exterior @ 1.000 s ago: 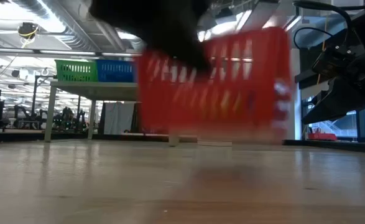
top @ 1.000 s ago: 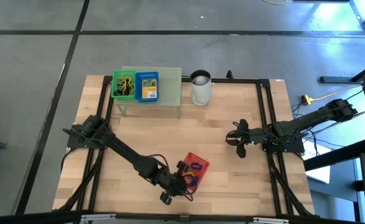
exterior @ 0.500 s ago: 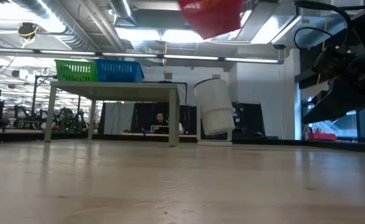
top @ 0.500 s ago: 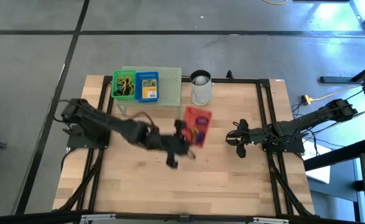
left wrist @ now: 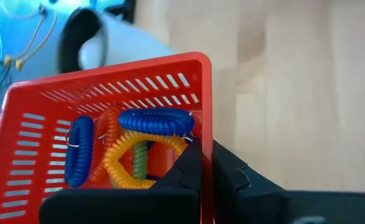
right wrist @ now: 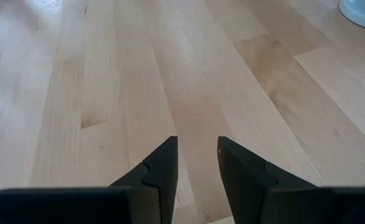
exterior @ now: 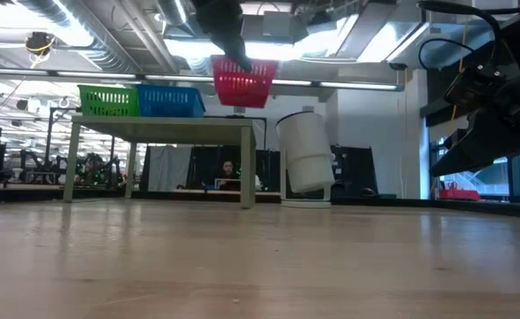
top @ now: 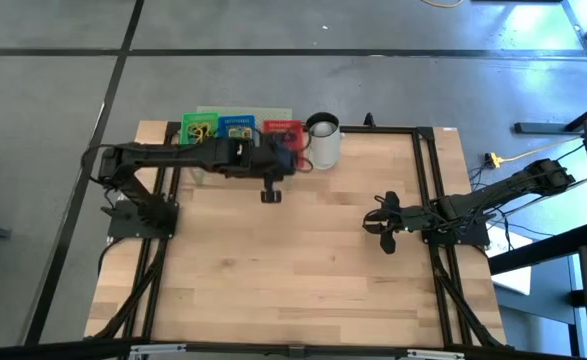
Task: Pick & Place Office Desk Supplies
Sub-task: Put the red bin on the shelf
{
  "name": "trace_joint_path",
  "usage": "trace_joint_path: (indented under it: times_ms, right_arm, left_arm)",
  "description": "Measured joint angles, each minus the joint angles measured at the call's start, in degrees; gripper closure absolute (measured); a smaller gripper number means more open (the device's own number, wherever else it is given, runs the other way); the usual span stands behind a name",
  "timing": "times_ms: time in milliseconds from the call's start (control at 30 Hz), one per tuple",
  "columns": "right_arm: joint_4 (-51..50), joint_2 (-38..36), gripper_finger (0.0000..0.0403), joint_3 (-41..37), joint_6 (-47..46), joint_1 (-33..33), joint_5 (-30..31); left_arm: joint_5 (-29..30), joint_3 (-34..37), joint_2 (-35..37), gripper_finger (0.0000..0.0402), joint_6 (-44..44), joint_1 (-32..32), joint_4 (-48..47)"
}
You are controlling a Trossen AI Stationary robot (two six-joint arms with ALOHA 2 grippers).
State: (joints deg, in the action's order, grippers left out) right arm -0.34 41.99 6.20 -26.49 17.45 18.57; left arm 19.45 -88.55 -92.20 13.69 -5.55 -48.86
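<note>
1. The mesh stand [top: 198, 172] stands at the far edge of the table [top: 303, 270], toward its left side.
2. Two baskets sit side by side on the stand: one [top: 197, 135] at its left end, the next [top: 236, 133] just to the right of it.
3. A third basket [top: 283, 134] hangs above the stand's right end, clamped at its rim by the left end effector [left wrist: 206, 171]; coiled bands [left wrist: 132, 149] lie inside it.
4. The cup [top: 323, 142] stands just right of the stand, beside the held basket.
5. The right end effector [top: 378, 226] hovers over the table's right half, well apart from the stand, its fingers parted with nothing between them.
</note>
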Motion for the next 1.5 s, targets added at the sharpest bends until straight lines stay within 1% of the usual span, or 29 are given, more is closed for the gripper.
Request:
trace_joint_path:
  times_ms: [67, 167, 233, 400, 800, 1000, 1267, 1500]
  right_arm:
    - [0.0, 0.01, 0.0289, 0.0, 0.01, 0.01, 0.0]
    - [0.0, 0.01, 0.0289, 0.0, -0.01, 0.02, 0.0]
    - [0.0, 0.01, 0.0289, 0.0, 0.01, 0.0, -0.02]
    - [0.02, 0.01, 0.0289, 0.0, 0.01, 0.02, -0.02]
    - [0.11, -0.01, 0.0289, 0.0, 0.01, 0.02, -0.04]
    - [0.11, 0.0, 0.0289, 0.0, 0.0, 0.02, -0.04]
    - [0.09, 0.0, 0.0289, 0.0, 0.01, 0.01, -0.2]
    - [0.09, 0.01, 0.0289, 0.0, 0.0, 0.0, -0.18]
  left_arm:
    - [-1.25, 0.0, 0.0, 0.0397, 0.19, -1.86, -0.07]
    - [-6.63, 0.0, 0.0, 0.0397, 1.91, -4.37, -1.06]
    - [-8.23, 0.0, -0.65, 0.0397, 2.82, -5.44, -1.21]
    - [-7.18, 0.04, -0.94, 0.0397, 4.55, -7.45, -2.23]
    - [-7.62, 0.04, -1.03, 0.0396, 4.2, -10.01, -4.88]
    - [-11.67, 0.04, -1.03, 0.0396, 4.05, -10.84, -5.53]
    - [-9.45, 0.04, -1.03, 0.0394, 4.03, -10.81, -5.54]
    - [-5.87, 0.04, -1.03, 0.036, 2.01, -10.81, -5.5]
